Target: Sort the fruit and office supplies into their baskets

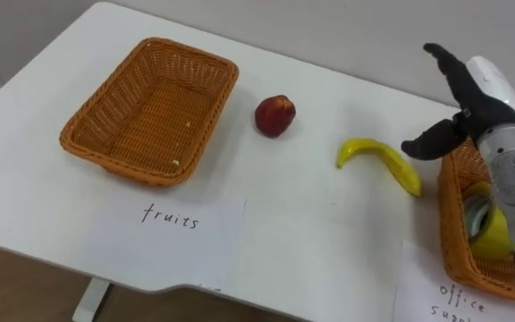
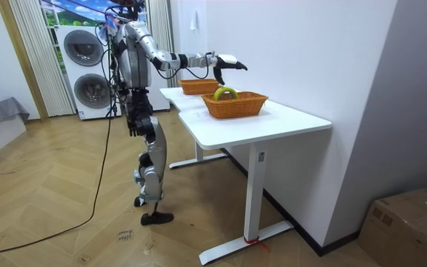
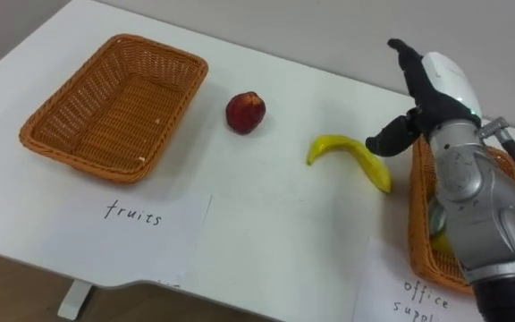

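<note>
Two baskets sit on the white table (image 1: 311, 259): the empty fruits basket (image 1: 105, 156) at left, the office basket (image 1: 450, 224) at right. The banana (image 1: 378, 159) lies just left of the office basket, long axis left-to-right, its right tip nearest the right hand (image 1: 472, 107), which hovers above with fingers spread, holding nothing. The apple (image 1: 274, 115) lies between banana and fruits basket. The left hand (image 2: 133, 124) hangs at the robot's side.

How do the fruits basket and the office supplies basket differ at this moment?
The fruits basket is empty; the office supplies basket holds a yellow object. The fruits basket lies fully in sight on the table's left; the office supplies basket sits at the right, partly hidden by the arm of the open right hand. Both are orange wicker, each with a handwritten paper label in front.
</note>
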Motion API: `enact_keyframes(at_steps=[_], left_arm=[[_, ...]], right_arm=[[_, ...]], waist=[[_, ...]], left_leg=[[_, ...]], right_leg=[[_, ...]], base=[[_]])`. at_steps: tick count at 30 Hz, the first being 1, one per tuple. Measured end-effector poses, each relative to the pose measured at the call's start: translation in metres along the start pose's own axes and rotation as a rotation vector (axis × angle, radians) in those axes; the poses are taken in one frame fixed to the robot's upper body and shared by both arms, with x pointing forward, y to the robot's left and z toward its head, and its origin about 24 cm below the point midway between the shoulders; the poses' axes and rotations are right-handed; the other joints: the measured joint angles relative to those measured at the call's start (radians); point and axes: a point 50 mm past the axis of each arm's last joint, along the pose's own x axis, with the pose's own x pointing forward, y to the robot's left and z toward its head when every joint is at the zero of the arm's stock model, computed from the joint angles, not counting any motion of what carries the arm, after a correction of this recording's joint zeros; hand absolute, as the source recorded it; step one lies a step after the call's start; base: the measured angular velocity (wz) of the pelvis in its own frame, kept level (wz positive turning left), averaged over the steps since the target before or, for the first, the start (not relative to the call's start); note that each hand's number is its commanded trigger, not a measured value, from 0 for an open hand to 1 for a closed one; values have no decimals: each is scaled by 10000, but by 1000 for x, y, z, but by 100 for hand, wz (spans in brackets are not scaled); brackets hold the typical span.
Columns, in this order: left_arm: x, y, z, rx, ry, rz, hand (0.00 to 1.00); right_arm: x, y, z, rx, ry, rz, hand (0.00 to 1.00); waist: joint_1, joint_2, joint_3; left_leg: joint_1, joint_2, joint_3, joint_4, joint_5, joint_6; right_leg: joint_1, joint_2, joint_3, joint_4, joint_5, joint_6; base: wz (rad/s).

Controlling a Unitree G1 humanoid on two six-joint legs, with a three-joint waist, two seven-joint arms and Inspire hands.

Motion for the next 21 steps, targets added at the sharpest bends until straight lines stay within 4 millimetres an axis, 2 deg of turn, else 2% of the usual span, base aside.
enact_keyframes(at_steps=[6,12,13,14,21], left_arm=[[1,5,6,229,-287,55,0],[2,3,19,316,-717,-169,0],[2,3,21,327,-754,-176,0],[2,2,22,364,-774,-206,0],[3,0,25,470,-826,-448,0]], right_arm=[[0,11,0,-71,-16,444,0],[2,21,-7,-182,221,798,0],[3,22,-9,-152,294,830,0],[5,24,-13,-170,471,888,0],[12,40,-22,-482,1009,1613,0]], waist=[[43,-59,15],[372,-34,35],[483,-78,46],[527,-31,106],[644,-166,73]], left_leg=[[-227,-5,-128,95,4,-8],[-577,6,-190,366,4,-16],[-629,7,-202,349,5,-19],[-651,7,-237,355,12,-28],[-856,1,-348,359,57,-64]], right_leg=[[-132,-9,-117,1,0,0],[-319,-19,-276,3,18,-30],[-349,-28,-337,4,29,-47],[-350,-59,-487,6,38,-62],[-517,-69,-613,7,55,-89]], base=[[6],[7],[4],[5],[5]])
